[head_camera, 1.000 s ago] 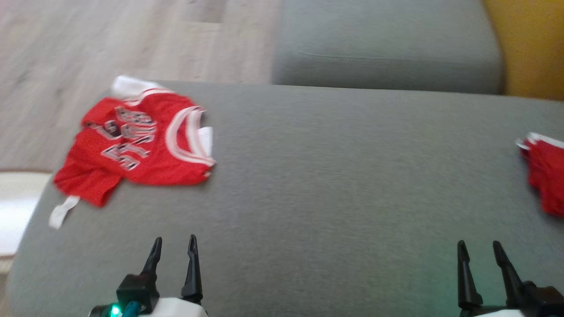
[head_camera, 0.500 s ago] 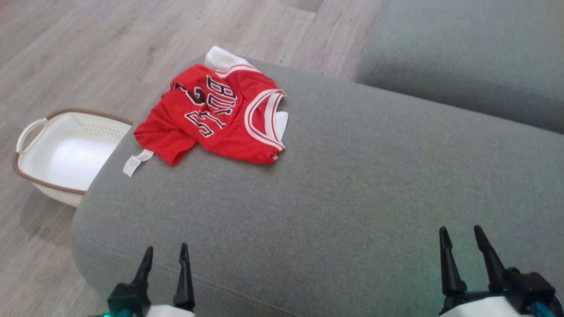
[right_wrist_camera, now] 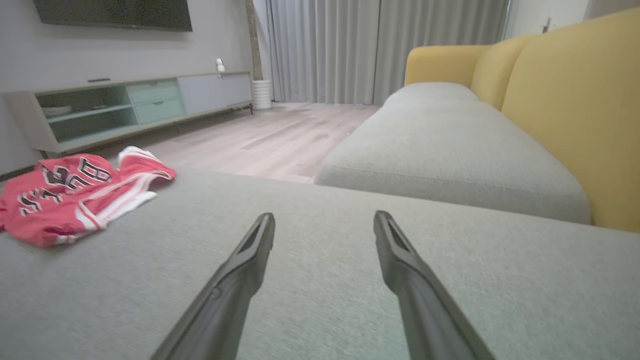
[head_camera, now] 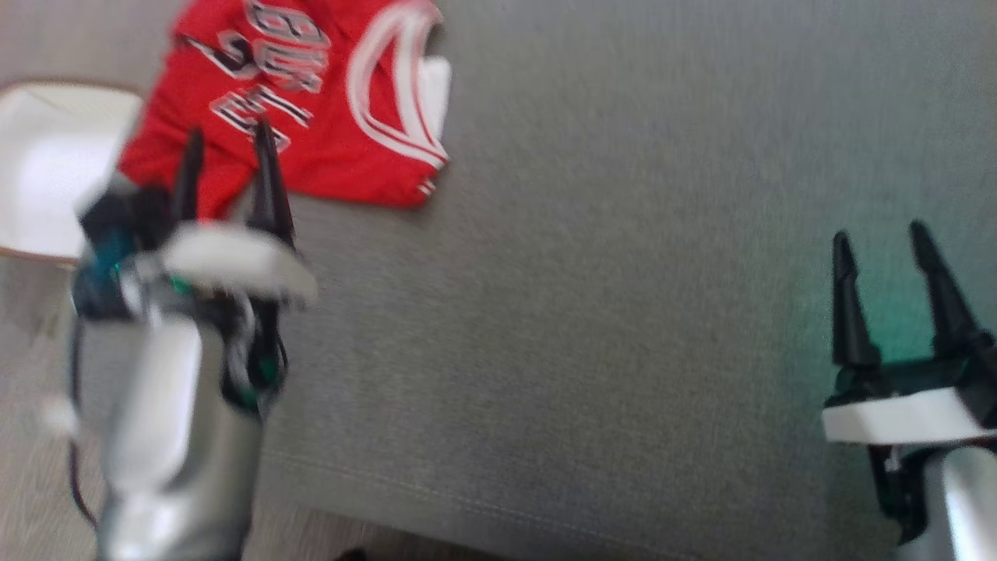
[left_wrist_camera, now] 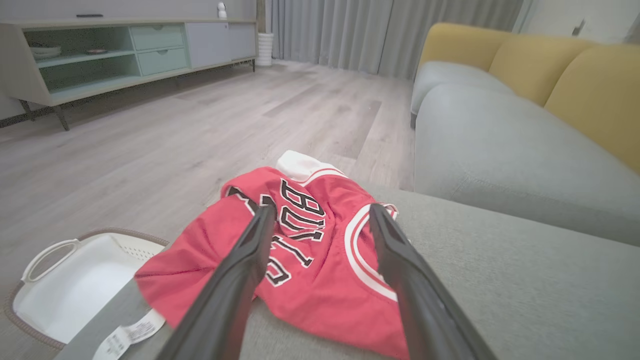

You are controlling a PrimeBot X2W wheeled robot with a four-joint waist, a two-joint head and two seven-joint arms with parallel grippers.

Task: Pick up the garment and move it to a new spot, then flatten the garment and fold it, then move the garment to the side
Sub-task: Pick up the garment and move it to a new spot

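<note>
At the far left corner of the grey cushion (head_camera: 623, 273) lies the crumpled red garment (head_camera: 327, 148), its white label (left_wrist_camera: 125, 335) at the cushion's edge. The left gripper (head_camera: 228, 132) hangs above that corner, jaws apart, tips over the garment. A white basket (head_camera: 47, 156) stands off the cushion's left end. The right gripper (head_camera: 880, 234) is over the cushion's right side, jaws apart.

One red garment (left_wrist_camera: 325, 280), one white basket (left_wrist_camera: 75, 285), one grey sofa (right_wrist_camera: 320, 300), one low cabinet (right_wrist_camera: 125, 107).
</note>
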